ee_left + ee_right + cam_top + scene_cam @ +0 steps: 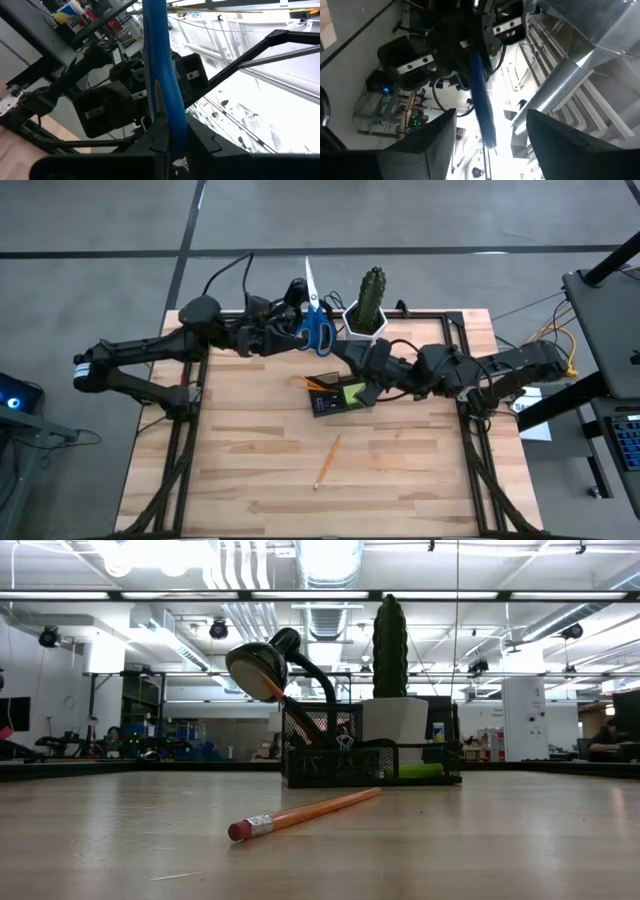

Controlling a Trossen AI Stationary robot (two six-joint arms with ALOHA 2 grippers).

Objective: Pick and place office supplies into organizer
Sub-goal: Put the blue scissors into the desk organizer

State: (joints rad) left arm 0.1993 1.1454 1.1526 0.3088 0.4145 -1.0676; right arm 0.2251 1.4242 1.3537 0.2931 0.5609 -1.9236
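The scissors (pixel 315 325) hang above the tabletop's (pixel 250 460) far edge, beside the cactus (pixel 371 295), pinched at a blue handle by the closed left gripper (pixel 296 332). The right gripper (pixel 357 358), fingers (pixel 427 145) part open and empty, points up at them high above the table. A pencil (pixel 327 461) lies loose. Held by one handle, the scissors may swing or slip during a handover.

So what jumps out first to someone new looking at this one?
The blue-handled scissors, gripped by the left gripper and held up near the table's far edge beside the cactus. Next, the lone orange pencil lying on the bare wood in front of the organizer, while the right gripper waits high above the table beside the scissors, jaws open.
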